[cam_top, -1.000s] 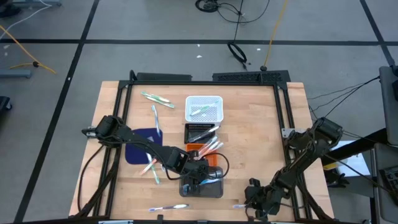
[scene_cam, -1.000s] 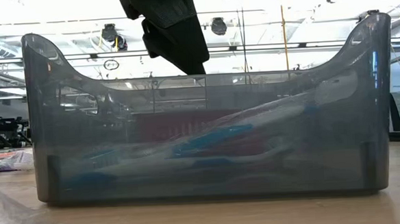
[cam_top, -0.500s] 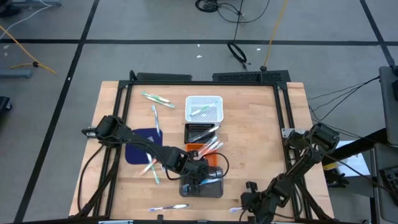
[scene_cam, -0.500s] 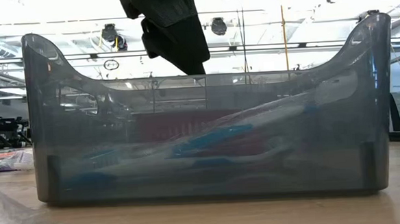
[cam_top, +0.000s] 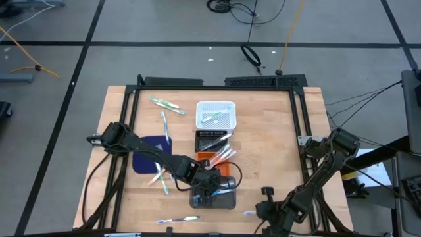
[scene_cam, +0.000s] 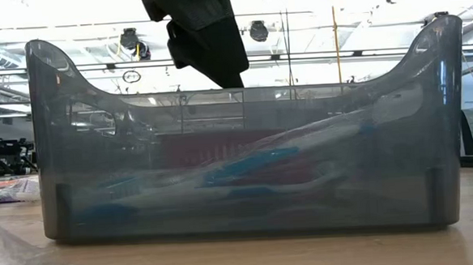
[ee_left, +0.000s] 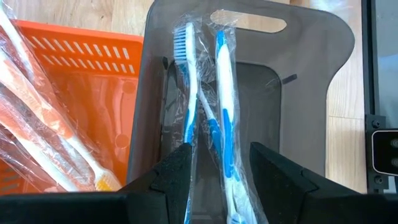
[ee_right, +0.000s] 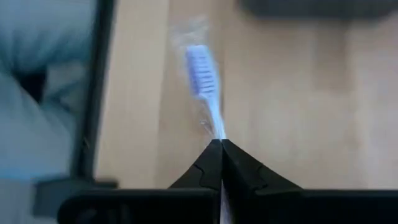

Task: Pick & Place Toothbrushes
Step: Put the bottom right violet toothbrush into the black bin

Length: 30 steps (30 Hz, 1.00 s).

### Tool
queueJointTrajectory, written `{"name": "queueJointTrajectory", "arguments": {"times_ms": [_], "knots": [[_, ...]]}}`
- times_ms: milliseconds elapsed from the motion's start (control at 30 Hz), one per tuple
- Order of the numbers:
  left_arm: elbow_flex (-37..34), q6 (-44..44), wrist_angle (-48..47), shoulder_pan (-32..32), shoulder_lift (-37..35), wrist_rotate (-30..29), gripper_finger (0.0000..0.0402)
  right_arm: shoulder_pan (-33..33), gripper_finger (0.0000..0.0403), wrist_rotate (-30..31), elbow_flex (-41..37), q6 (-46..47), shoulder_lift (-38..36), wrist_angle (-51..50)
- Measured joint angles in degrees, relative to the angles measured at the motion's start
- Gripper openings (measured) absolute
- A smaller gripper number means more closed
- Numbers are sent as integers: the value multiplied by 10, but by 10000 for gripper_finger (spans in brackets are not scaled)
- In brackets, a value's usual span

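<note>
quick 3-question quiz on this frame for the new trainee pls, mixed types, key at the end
1. True or false: the right gripper is shut on a wrapped toothbrush with a blue head.
2. The left gripper hangs open over which tray? A) white mesh tray B) orange tray C) grey tray D) black tray
3. Fill in: the wrapped brushes lying in the grey tray have ____ accents.

Key:
1. True. In the right wrist view the fingers meet on the handle, above the bare wooden table.
2. C. The orange tray sits beside it and holds other wrapped brushes.
3. Blue; three blue brushes lie there, seen between the open fingers.
</note>
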Motion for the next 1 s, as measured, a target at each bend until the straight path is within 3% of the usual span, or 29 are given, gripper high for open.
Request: {"name": "queueJointTrajectory", "arguments": {"times_ms": [233,567,767,1000], "knots": [[0,6,30,0,0,0,166,0,1,91,1,-25,-80,-20],[0,50,100,0,0,0,166,0,1,268,1,-120,-165,4],[0,95,190,0,0,-4,166,1,0,326,1,-255,-186,107],[0,179,323,0,0,-77,166,6,0,354,1,-437,-190,258]]}}
